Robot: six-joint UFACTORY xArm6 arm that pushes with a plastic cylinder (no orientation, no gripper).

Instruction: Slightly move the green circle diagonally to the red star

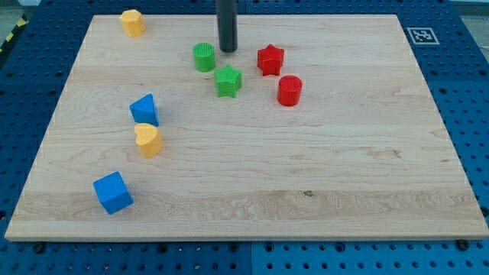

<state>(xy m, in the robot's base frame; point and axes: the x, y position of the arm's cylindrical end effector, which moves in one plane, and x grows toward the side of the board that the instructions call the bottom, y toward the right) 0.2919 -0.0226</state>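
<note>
The green circle (204, 57) stands on the wooden board near the view's top centre. The red star (270, 59) is to its right, at about the same height. My tip (228, 50) is between them, just right of the green circle and slightly above it, apart from it by a small gap. A green star (228, 81) lies just below my tip.
A red circle (289, 90) sits below right of the red star. A yellow block (133, 22) is at the top left. A blue block (144, 110), a yellow heart (147, 140) and a blue cube (113, 192) are at the left. The board's top edge (306, 15) is close behind my tip.
</note>
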